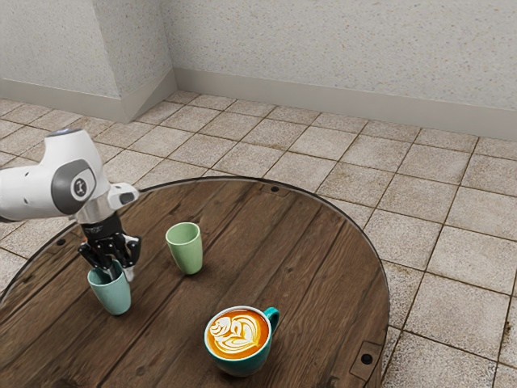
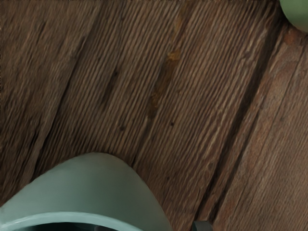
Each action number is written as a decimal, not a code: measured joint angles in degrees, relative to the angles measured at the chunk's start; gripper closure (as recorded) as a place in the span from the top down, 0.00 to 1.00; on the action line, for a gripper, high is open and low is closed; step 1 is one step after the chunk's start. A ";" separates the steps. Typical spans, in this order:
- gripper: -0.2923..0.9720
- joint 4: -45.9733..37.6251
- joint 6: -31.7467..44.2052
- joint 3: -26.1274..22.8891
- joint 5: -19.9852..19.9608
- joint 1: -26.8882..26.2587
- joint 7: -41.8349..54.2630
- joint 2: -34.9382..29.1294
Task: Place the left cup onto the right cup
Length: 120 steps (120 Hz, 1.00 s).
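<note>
In the exterior view my claw (image 1: 109, 265) is down at the rim of the teal cup (image 1: 111, 293), the left of the two plain cups. The cup stands upright on the round wooden worktop (image 1: 307, 259), directly beneath my claw. I cannot tell whether my claw is pinching that rim or standing spread around it, because the black parts merge at the cup's mouth. The green cup (image 1: 185, 246) stands upright a little off from my claw toward the exterior view's right, apart from the teal one and with bare wood between them. Further from my claw, toward the near edge of the worktop, sits a teal mug of coffee (image 1: 240, 341) with a pale pattern on its surface. My arm (image 1: 48, 184) reaches in from the exterior view's left.

In the wrist view the teal cup (image 2: 86, 192) bulks just under my claw, its wall and rim showing. Dark wood grain of the worktop (image 2: 159, 86) stretches beyond it. A sliver of the green cup (image 2: 297, 12) shows well away from my claw.
</note>
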 joint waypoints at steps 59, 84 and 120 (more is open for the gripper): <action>0.16 0.28 0.41 0.32 -0.23 2.16 -0.23 -1.91; 0.16 3.88 -2.96 0.71 0.35 -3.24 -0.39 -4.38; 0.16 15.69 -13.40 9.31 6.23 -15.21 -1.53 -3.17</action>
